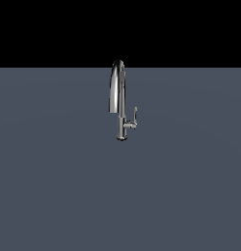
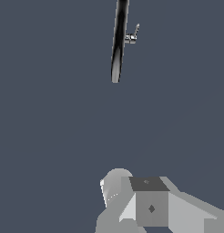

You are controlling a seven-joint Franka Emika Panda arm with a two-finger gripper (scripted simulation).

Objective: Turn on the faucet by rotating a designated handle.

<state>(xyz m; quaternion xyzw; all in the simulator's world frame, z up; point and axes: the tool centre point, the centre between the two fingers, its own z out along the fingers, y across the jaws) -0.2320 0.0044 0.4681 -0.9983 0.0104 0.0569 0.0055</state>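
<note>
Your exterior view looks level across the gray floor from far off, facing the faucet in the middle. Your wrist view looks down from up high, with the gripper body low in the picture. Both views share the faucet and its handle.

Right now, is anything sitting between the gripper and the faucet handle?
Nothing visible. In the wrist view only bare grey surface lies between the gripper and the handle on the faucet. The gripper's fingers aren't clearly visible.

Chrome faucet upright; handle on exterior view's right, lever up.
</note>
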